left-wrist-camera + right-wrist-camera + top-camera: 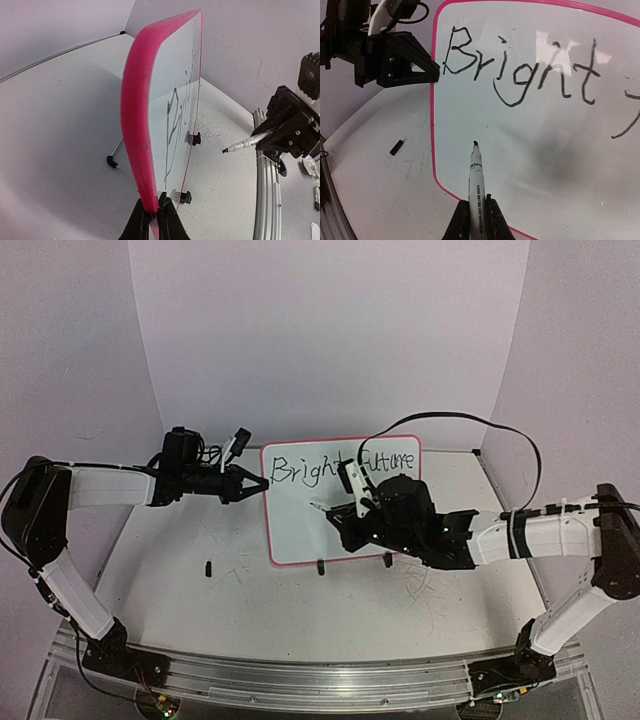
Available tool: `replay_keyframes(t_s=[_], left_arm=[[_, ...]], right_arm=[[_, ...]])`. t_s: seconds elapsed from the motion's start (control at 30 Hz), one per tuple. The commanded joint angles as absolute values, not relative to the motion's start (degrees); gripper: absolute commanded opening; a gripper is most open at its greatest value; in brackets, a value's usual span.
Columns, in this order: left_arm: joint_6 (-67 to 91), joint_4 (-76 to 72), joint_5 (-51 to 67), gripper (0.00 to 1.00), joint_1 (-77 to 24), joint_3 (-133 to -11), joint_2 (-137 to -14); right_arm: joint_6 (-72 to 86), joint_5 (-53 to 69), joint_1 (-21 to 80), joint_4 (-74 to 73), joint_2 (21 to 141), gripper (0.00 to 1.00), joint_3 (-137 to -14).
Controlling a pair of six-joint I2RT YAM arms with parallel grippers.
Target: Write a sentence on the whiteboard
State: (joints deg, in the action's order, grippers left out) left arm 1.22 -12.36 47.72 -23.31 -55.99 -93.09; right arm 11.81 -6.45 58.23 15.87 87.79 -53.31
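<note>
The whiteboard (300, 530) stands upright at mid-table in its pink frame. Its top line carries part of the sentence (340, 466), reading "Bright future" in black. My left gripper (262, 485) is shut on the board's left edge; in the left wrist view it (155, 215) pinches the pink frame (137, 100). My right gripper (476, 212) is shut on a white marker (476, 170). The marker's black tip points at the blank area below "Bright" (520, 75). From the left wrist view the marker (245, 144) hangs a short way off the board face.
A small black cap (208, 567) lies on the table left of the board. Two black clip feet (320, 566) (388, 560) hold the board's lower edge. A black cable (470, 420) loops above the right arm. Pale walls close in the back and both sides.
</note>
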Motion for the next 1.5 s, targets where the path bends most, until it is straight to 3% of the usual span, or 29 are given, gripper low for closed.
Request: replay_keyframes(t_s=[0.0, 0.37, 1.47], left_arm=[[-2.5, -15.4, 43.9, 0.00, -23.0, -57.3, -89.7], [-2.5, -15.4, 44.3, 0.00, -23.0, -57.6, -89.9], [-2.5, -15.4, 44.5, 0.00, -23.0, -57.6, -89.6]], right_arm=[[9.3, -5.3, 60.0, 19.9, 92.3, 0.00, -58.5], [12.0, -7.9, 62.6, 18.8, 102.1, 0.00, -67.6], [14.3, -16.3, 62.6, 15.4, 106.4, 0.00, -70.6]])
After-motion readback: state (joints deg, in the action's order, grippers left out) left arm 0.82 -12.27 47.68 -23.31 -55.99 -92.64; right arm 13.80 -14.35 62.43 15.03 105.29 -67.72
